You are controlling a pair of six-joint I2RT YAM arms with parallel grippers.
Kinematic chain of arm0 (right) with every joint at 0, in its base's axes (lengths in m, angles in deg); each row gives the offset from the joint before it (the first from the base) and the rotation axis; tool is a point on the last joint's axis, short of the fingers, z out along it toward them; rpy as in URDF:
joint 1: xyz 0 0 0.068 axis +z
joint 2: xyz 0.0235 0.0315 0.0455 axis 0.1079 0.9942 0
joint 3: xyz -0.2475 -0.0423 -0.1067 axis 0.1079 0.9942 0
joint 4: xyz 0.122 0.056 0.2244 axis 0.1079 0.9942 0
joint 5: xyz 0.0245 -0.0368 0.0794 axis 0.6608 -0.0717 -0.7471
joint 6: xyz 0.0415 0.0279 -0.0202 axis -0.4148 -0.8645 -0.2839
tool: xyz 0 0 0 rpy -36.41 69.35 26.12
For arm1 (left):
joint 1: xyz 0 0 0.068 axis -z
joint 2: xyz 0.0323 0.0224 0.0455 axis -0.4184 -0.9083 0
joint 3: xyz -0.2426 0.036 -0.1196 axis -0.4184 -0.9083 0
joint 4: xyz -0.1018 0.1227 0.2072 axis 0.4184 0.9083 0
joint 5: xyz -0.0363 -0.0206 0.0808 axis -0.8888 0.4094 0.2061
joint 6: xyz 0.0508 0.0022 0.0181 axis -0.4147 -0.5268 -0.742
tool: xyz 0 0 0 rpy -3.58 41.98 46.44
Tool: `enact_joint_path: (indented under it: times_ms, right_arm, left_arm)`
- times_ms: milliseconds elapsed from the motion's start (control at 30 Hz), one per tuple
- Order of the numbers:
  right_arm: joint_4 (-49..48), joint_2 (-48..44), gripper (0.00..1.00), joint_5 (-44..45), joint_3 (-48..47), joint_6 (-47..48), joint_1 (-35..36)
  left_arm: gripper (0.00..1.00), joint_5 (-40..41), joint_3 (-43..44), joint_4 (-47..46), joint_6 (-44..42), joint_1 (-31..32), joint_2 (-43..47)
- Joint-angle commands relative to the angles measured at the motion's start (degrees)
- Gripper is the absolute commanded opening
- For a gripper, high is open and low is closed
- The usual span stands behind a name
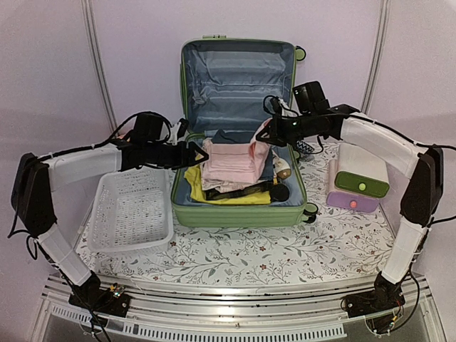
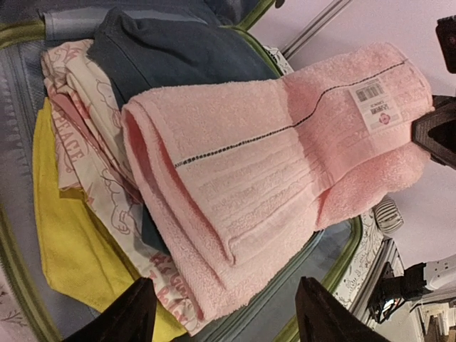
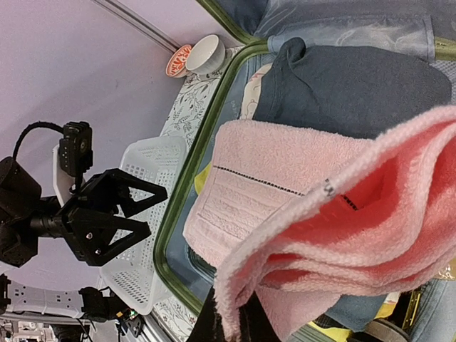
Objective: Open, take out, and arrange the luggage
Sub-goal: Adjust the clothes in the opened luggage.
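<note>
- The luggage (image 1: 239, 214) lies open in the middle of the table (image 1: 249, 253); its base is flat and its lid (image 1: 239, 78) stands upright toward the far edge, showing grey-blue lining; the base is packed with folded cloth.
- The right gripper (image 1: 267, 135) reaches in from the right, over the far right part of the base; its jaws are pressed together on one end of a pink towel (image 1: 231, 160), pinching the fabric and holding that end above the pile; the rest of the towel drapes down onto the stack.
- The left gripper (image 1: 201, 152) hovers over the luggage's left rim with its jaws spread wide and nothing between them; it points at the towel's folded left side; the right wrist view shows it apart from the towel.
- A white barcode label (image 2: 381, 103) sits on the lifted end of the towel.
- Under the towel lie a dark blue-grey garment (image 2: 171, 53), a cream cloth with pink print and lettering (image 2: 78, 142), and lowest a yellow cloth (image 2: 71, 242).
- A long black object (image 1: 249, 191) lies across the yellow cloth, near the luggage's front wall; I cannot tell what it is.
- A white perforated basket (image 1: 132, 210) stands on the table just beside the luggage's left side.
- A small white, green and purple box (image 1: 360, 182) stands near the table's right edge, beside the luggage.
- A white cup (image 3: 206, 53) and a red-and-white round thing (image 3: 178, 60) sit on the table just outside the luggage's green rim, beyond the basket.
</note>
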Motion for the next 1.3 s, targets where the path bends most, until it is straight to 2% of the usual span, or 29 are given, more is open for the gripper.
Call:
enact_joint_path:
  times_ms: [0, 333, 633, 900, 1200, 1267]
  right_arm:
    - [1.54, 2.57, 0.05, 1.95, -4.15, 1.36, 1.18]
    - [0.76, 6.24, 0.05, 2.81, -9.1, 1.18, 4.35]
    - [2.36, 11.21, 0.05, 2.84, -15.03, 2.17, 7.28]
    - [3.24, 15.94, 0.05, 1.42, -19.25, 3.43, 9.35]
    - [0.53, 20.96, 0.05, 1.36, -22.28, 1.25, 10.68]
    - [-1.37, 21.85, 0.1, 1.43, -22.29, 0.41, 10.92]
  left_arm:
    - [0.7, -0.12, -1.2, -0.17, -1.2, -1.18, 2.21]
    - [0.67, -6.1, -0.78, -3.71, 0.16, -1.93, 1.99]
    - [0.56, -9.78, 2.71, -5.86, 1.41, -1.93, -1.75]
    - [0.54, -10.08, 4.95, -7.58, 2.73, -2.49, -4.76]
    - [0.55, -8.16, 3.46, -8.76, 3.53, -4.03, -3.46]
    - [0.55, -8.07, 2.87, -9.22, 3.72, -4.33, -3.13]
